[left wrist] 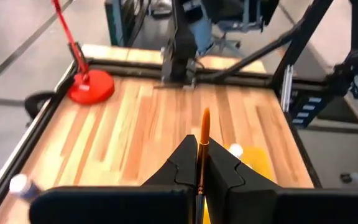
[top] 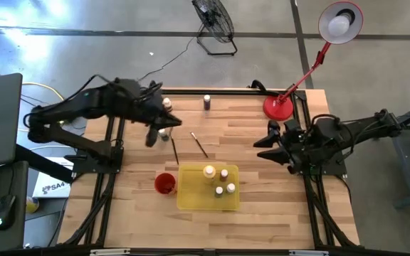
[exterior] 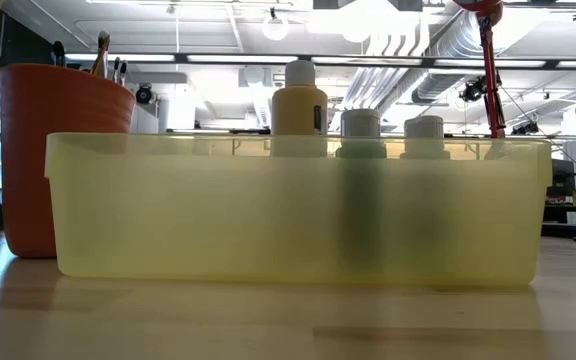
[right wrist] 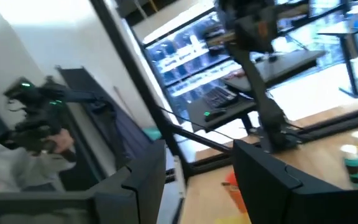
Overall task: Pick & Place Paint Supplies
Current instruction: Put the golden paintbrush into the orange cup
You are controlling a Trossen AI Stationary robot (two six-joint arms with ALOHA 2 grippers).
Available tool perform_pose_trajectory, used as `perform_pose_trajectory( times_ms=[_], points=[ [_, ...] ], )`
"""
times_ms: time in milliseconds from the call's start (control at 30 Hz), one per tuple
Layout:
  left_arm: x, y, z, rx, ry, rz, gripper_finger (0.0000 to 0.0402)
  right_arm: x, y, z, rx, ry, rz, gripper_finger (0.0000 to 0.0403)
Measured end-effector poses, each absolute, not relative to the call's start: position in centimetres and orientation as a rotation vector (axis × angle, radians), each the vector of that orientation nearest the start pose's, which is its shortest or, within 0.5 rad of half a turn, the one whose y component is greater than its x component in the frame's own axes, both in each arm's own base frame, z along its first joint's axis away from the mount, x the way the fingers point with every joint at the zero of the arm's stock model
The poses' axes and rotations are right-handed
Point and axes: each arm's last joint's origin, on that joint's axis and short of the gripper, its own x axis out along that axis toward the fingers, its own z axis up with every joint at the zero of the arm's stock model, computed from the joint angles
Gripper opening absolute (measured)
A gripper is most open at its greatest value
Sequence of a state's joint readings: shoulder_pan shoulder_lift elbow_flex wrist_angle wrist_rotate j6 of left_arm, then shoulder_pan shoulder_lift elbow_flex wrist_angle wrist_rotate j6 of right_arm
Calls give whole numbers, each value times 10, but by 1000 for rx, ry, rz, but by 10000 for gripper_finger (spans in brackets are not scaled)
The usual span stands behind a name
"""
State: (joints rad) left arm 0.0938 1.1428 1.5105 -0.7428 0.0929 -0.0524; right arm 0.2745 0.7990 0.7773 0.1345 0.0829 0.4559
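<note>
While the left gripper (left wrist: 199, 163) pinches a thin paintbrush (left wrist: 203, 134) above the bench (top: 248, 128), the brush could slip or miss the red cup (top: 164, 183). The right gripper (top: 270, 142), fingers spread, waits near the lamp base (top: 277, 108).

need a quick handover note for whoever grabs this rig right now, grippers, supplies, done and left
Left gripper: shut on a paintbrush, raised over the table's left half.
Right gripper: open, empty, waiting at the right edge.
Done: four paint bottles stand in the yellow tray; brushes sit in the red cup.
Left: the held brush, two brushes lying on the wood, a bottle at the far edge, more bottles by the left arm.
</note>
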Motion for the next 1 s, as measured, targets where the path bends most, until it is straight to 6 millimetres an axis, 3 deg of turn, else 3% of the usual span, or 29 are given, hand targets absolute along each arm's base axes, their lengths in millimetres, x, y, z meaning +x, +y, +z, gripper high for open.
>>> perform_pose_trajectory(
  times_ms=[167, 400, 533, 767, 1000],
  points=[
    [192, -3, 440, -92, 425, 34, 2, 173, 44, 356, 459, -59, 138, 174],
    [201, -32, 369, -181, 342, -75, 2, 173, 42, 356, 467, -77, 77, 174],
    [195, -42, 332, -247, 348, -109, 2, 173, 41, 356, 470, -85, 44, 174],
    [190, -57, 298, -228, 397, -158, 2, 173, 40, 357, 476, -102, 7, 174],
    [196, -61, 276, -204, 428, -163, 2, 173, 40, 358, 478, -106, 8, 174]
  ],
)
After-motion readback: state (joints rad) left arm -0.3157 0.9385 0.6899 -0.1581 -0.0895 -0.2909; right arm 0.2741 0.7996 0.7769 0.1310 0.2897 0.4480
